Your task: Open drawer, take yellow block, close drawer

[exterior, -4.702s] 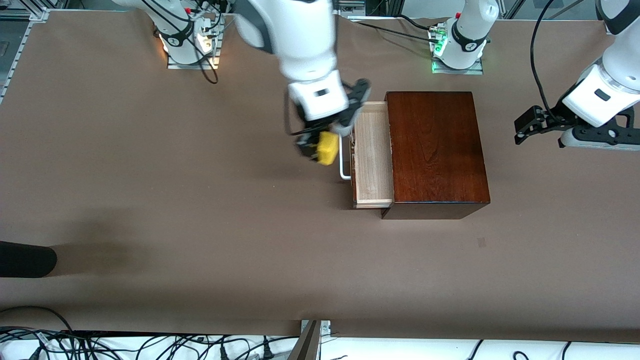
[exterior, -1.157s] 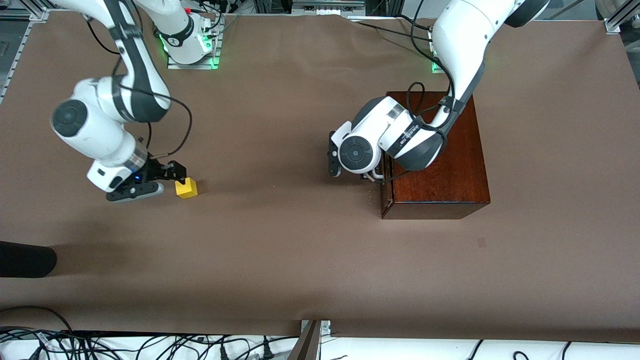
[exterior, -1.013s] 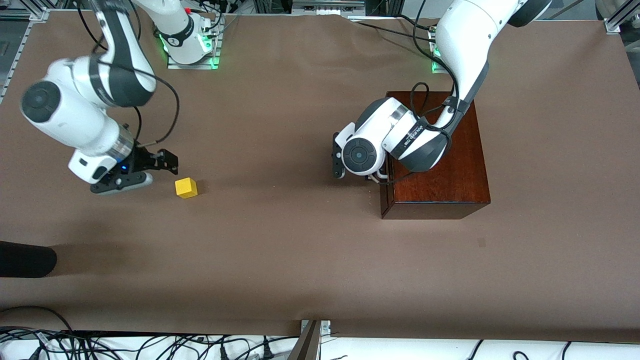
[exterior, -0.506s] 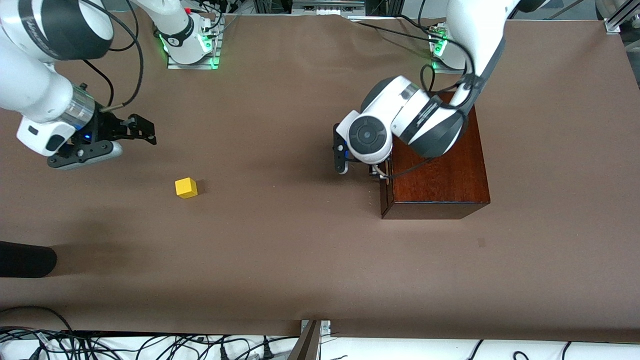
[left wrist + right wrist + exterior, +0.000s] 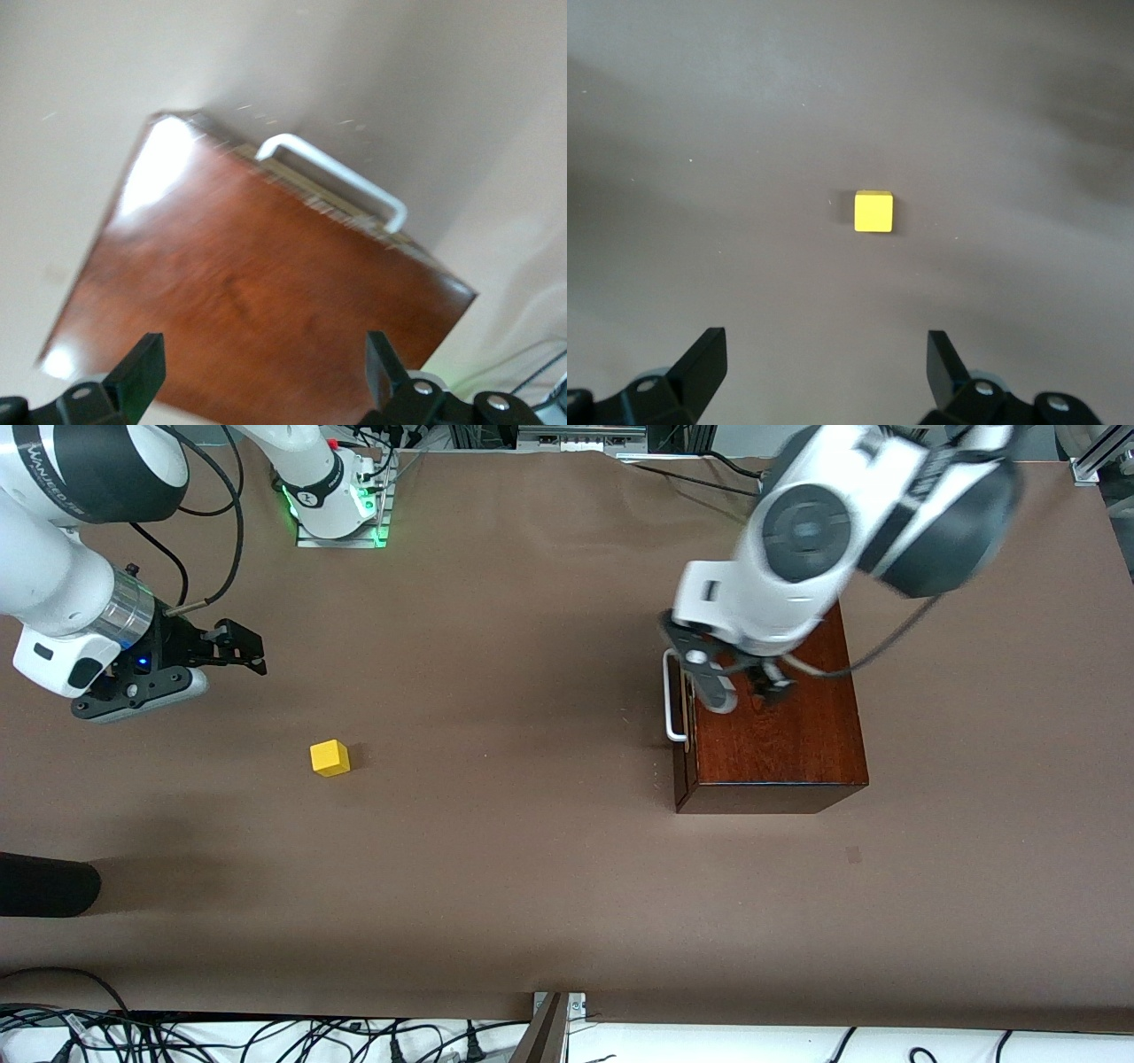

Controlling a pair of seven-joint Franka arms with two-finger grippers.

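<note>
Since the drawer (image 5: pixel 683 717) sits flush in its box (image 5: pixel 780 717), task looks done | yellow block (image 5: pixel 330 758) lies free on table (image 5: pixel 496 850) toward right arm's end | right tool (image 5: pixel 244 646) wide, empty, above table near block | left tool (image 5: pixel 740 686) wide, empty, over box

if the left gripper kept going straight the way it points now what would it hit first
Most likely the glossy top of the wooden box: the left gripper is open over it and points down at it, with nothing between. How high it hangs is unclear.
</note>
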